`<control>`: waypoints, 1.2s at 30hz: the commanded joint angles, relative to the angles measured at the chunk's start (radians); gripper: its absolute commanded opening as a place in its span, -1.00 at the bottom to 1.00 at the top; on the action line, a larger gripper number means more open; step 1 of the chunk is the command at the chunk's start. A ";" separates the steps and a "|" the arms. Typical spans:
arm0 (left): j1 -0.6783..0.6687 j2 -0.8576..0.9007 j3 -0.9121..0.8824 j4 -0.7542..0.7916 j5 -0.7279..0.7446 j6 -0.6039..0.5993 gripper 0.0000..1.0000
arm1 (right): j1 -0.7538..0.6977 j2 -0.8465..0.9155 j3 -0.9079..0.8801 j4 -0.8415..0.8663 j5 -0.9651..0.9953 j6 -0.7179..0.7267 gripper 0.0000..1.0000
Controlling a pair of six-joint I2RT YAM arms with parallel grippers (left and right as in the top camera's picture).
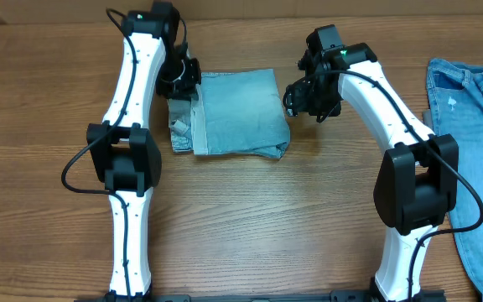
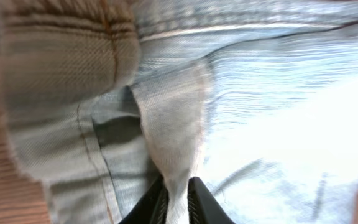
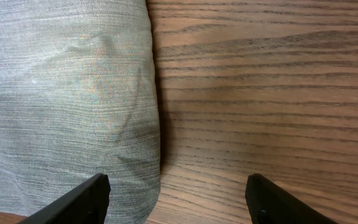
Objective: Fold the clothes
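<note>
The pale denim shorts lie folded into a rough square at the table's back centre, with the waistband and a whitish pocket lining along the left edge. My left gripper is at their upper left corner, nearly shut above a fold of the pale fabric; its fingertips hover over it. My right gripper hovers just off the right edge of the shorts, open and empty, one finger over the cloth, one over bare wood.
Another light-blue denim garment lies spread at the table's right edge, reaching the front right. The wooden table shows in front of the shorts, between the two arm bases.
</note>
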 commanded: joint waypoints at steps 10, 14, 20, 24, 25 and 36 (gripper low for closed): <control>0.038 -0.050 -0.012 -0.033 -0.008 0.123 0.40 | -0.001 -0.045 -0.005 -0.007 0.003 -0.007 0.48; 0.037 -0.050 -0.135 0.051 0.020 0.126 0.19 | -0.001 -0.045 -0.005 -0.009 0.003 -0.007 0.48; 0.012 -0.050 -0.151 0.092 0.062 0.151 0.07 | -0.001 -0.045 -0.005 0.002 0.003 -0.007 0.49; 0.003 -0.050 -0.151 0.107 0.042 0.150 0.08 | -0.001 -0.045 -0.004 0.002 0.003 -0.007 0.49; 0.003 -0.050 -0.151 0.109 0.040 0.150 0.08 | -0.001 -0.045 -0.005 0.001 0.003 -0.007 0.49; -0.001 -0.050 -0.195 0.147 0.041 0.150 -0.83 | -0.001 -0.045 -0.004 0.002 0.003 -0.007 0.49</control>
